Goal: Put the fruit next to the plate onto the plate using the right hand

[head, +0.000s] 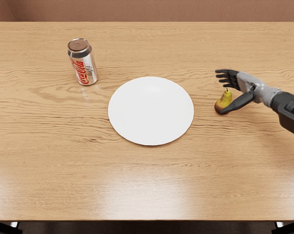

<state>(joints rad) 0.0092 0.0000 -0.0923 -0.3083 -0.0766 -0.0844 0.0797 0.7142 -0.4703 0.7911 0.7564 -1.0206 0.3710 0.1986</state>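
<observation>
Head view: a white plate (151,110) lies flat at the middle of the table (137,185), with nothing on it. Right of the plate, apart from its rim, a small pear (223,101) stands upright on the wood with its stem up. This is the fruit the task names, and it is not yet on the plate. A soda can (82,62) stands upright far and left of the plate, well apart from the pear, and seems to have no part in the job.

The right robot hand (237,87) comes in from the right edge and brackets the pear. Its fingers (227,75) are spread on the far side, above the stem, and the thumb (237,103) reaches along the near side, at or just beside the pear's skin. The hand is wide open and grips nothing; whether the thumb touches cannot be told. This placement looks like a set-up for a pinch across the pear's body, so that closing catches it between thumb and fingers. Closing unevenly could tip or roll the pear.

The left arm does not show.
</observation>
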